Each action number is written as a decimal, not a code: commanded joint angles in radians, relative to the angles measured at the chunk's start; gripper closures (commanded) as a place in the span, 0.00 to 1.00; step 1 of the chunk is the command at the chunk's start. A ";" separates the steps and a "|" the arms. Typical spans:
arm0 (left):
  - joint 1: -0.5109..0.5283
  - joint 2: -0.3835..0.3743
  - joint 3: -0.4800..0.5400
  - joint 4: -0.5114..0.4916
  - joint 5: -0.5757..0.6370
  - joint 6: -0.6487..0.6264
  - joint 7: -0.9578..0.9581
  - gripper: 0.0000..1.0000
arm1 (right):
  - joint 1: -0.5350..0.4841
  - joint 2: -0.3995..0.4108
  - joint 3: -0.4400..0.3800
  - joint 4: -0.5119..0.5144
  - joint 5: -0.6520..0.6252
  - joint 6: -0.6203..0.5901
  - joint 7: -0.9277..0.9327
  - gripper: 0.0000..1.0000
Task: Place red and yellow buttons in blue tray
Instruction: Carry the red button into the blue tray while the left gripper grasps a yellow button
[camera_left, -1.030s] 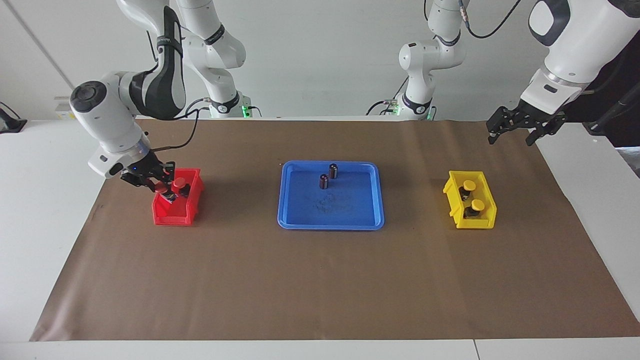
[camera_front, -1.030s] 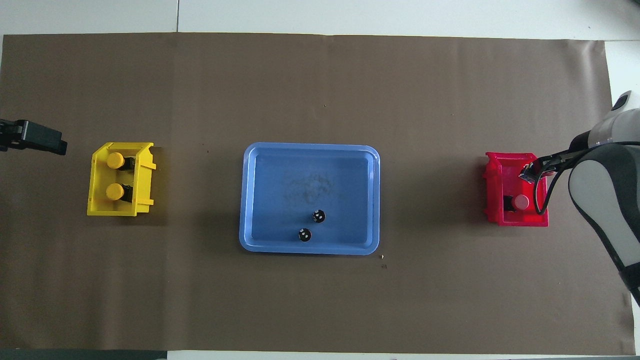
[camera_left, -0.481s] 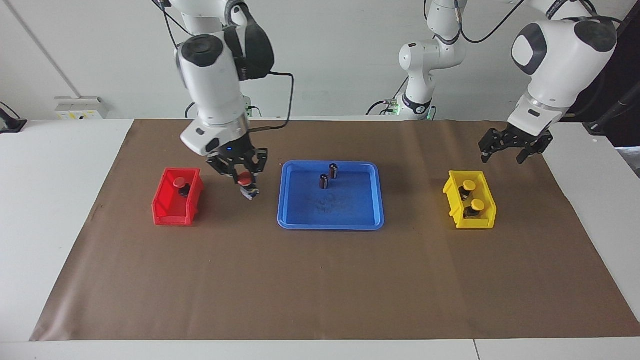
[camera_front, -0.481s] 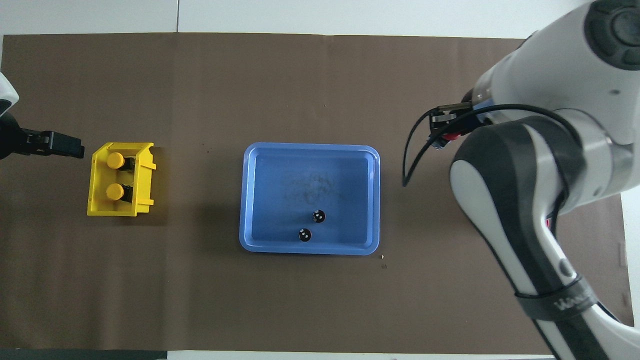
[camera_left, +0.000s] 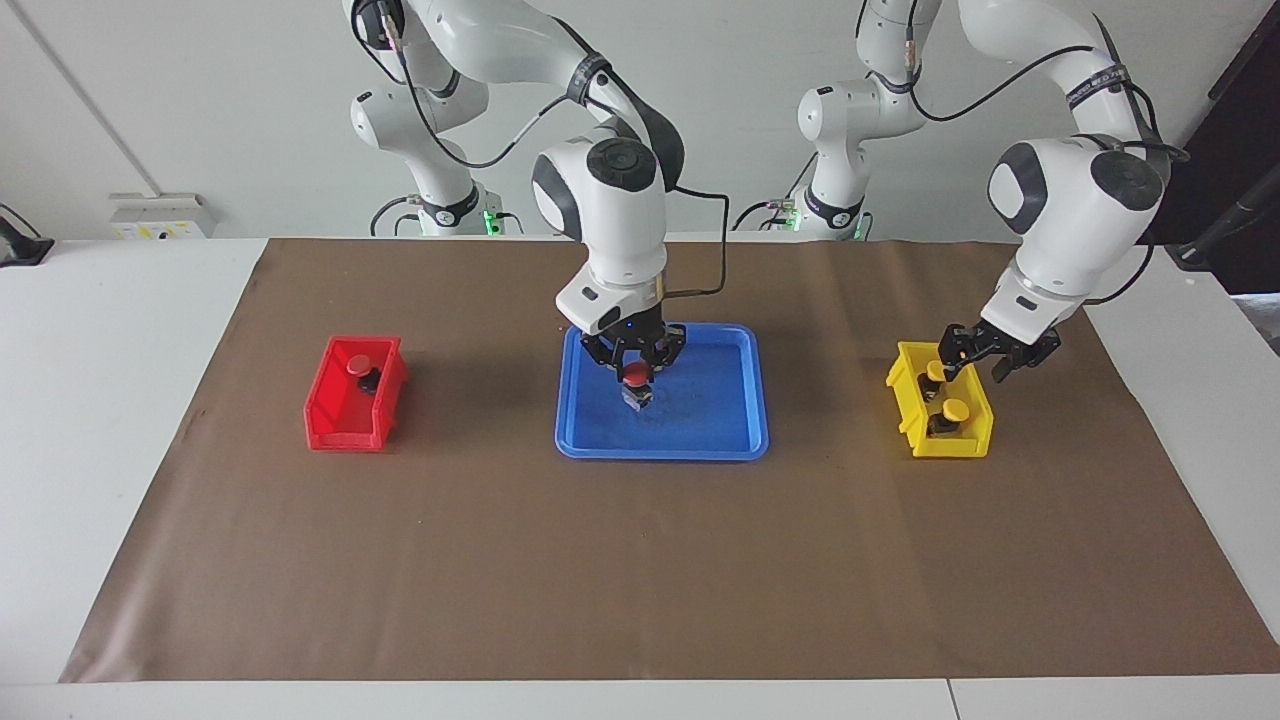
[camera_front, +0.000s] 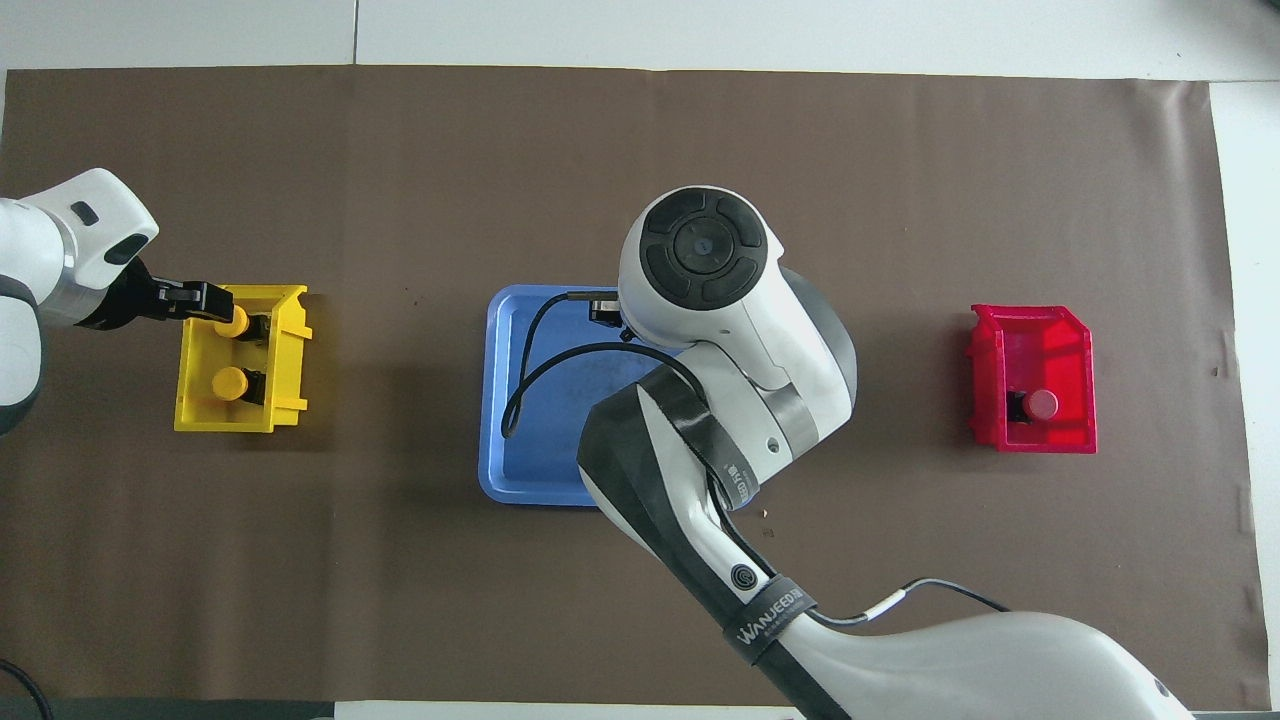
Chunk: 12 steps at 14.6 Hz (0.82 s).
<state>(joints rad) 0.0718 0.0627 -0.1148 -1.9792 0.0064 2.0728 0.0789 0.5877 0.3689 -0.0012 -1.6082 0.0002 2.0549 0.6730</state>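
Observation:
My right gripper (camera_left: 636, 370) is shut on a red button (camera_left: 636, 378) and holds it well above the blue tray (camera_left: 660, 452), toward the side farther from the robots; in the overhead view my own arm hides that hand and much of the tray (camera_front: 495, 400). A second red button (camera_left: 358, 367) sits in the red bin (camera_left: 340, 425). Two yellow buttons (camera_left: 937, 371) (camera_left: 955, 409) sit in the yellow bin (camera_left: 965, 440). My left gripper (camera_left: 983, 352) is open, above the bin's end farther from the robots. It also shows in the overhead view (camera_front: 205, 298) beside a yellow button (camera_front: 230, 321).
The red bin (camera_front: 1035, 440) stands toward the right arm's end of the brown mat, the yellow bin (camera_front: 190, 400) toward the left arm's end, and the tray between them. The two small dark cylinders seen earlier in the tray are hidden by my right hand.
My right gripper lifted a red button out of the red bin and carried it to over the blue tray. My left gripper came down to the yellow bin.

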 joint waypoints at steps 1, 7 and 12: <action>0.008 0.020 -0.002 -0.029 0.000 0.062 -0.031 0.36 | 0.023 -0.011 -0.006 -0.079 -0.017 0.086 0.017 0.83; 0.026 0.063 -0.002 -0.078 0.000 0.177 -0.036 0.42 | 0.044 0.028 -0.006 -0.110 -0.031 0.139 0.062 0.55; 0.025 0.065 -0.002 -0.113 0.000 0.205 -0.034 0.41 | 0.024 0.024 -0.019 -0.058 -0.029 0.131 0.054 0.05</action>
<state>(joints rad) 0.0912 0.1417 -0.1126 -2.0642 0.0064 2.2486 0.0555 0.6318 0.4056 -0.0172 -1.7108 -0.0134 2.2028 0.7180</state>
